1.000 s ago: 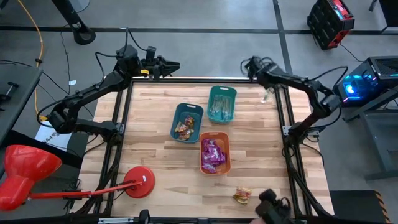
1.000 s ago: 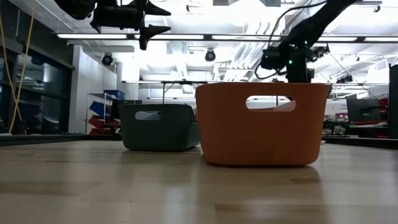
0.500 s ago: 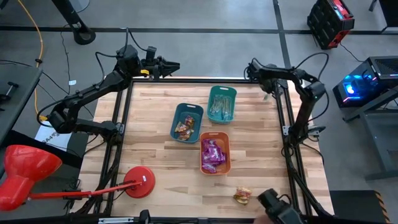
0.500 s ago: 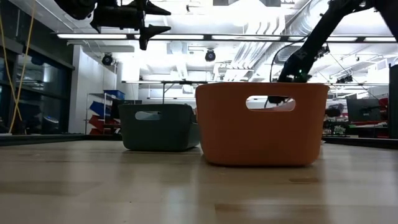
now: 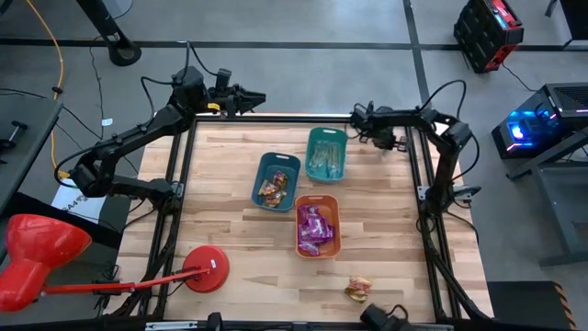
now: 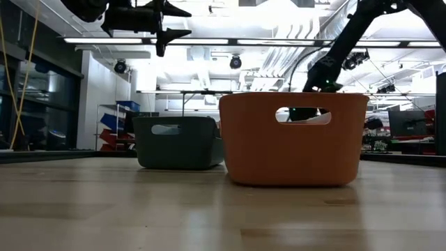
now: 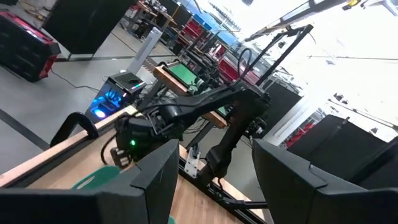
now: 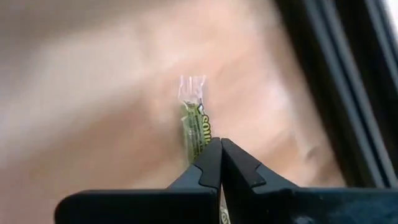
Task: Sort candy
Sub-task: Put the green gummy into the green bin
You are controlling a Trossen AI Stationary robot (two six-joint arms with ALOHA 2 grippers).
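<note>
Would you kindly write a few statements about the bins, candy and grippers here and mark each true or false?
1. The orange bin holds purple candy. True.
2. The right gripper is open and empty. False: it is shut on a green candy stick.
3. One candy lies on the table outside the bins. True.
4. The left gripper is inside the blue bin. False: it is at the table's far edge, off the bins.
5. The teal bin holds orange-brown candy. False: it holds pale green sticks.
</note>
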